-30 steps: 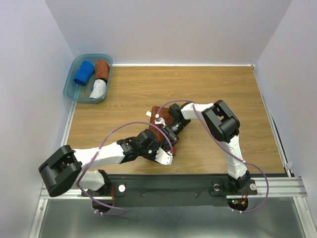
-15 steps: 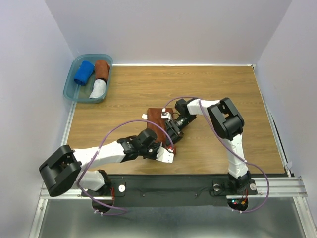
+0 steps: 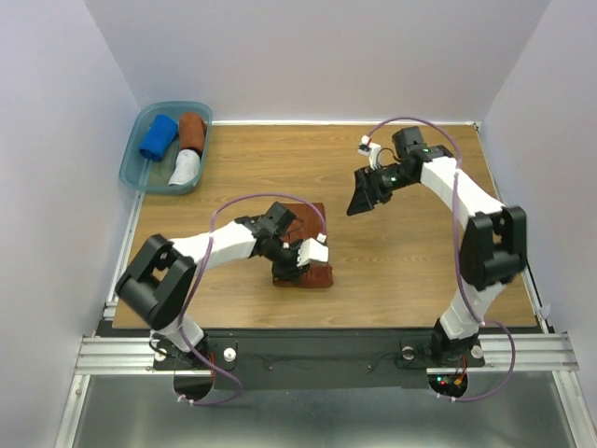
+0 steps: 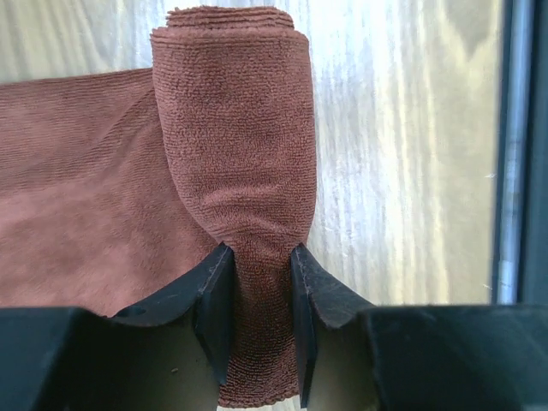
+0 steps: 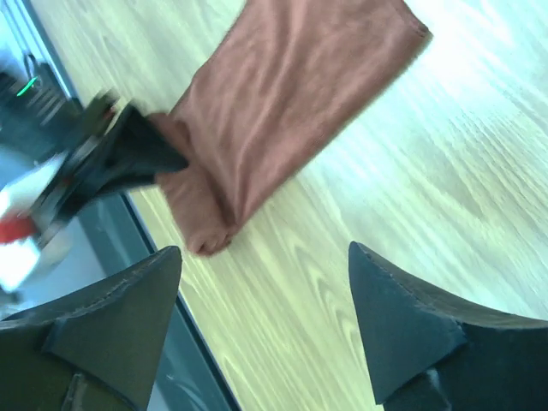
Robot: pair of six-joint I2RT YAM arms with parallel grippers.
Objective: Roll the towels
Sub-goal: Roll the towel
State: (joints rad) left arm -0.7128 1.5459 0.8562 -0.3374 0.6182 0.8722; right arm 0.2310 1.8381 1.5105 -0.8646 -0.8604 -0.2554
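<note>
Rust-brown towel (image 4: 231,171) roll pinched by left hand (image 4: 261,291).

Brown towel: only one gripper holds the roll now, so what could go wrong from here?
The left gripper pinches only one end of the roll of the brown towel, so the free end may loosen. The right gripper is open and away, so nothing steadies the flat part. The roll lies near the table's front edge and could slide over it.
</note>
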